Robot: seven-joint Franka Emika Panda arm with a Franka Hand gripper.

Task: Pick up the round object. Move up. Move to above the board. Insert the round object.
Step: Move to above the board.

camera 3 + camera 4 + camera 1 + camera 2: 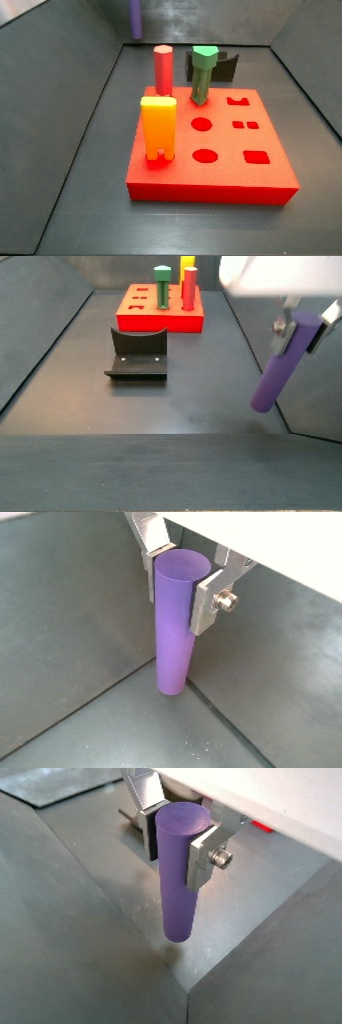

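The pincer at the right edge of a side view is clenched on the top of the purple round object, which hangs upright above the dark surface. The red board sits well apart, up at the top middle.

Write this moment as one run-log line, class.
gripper: shut on purple peg | peg: lifted off floor, upright | red board: far, not reached
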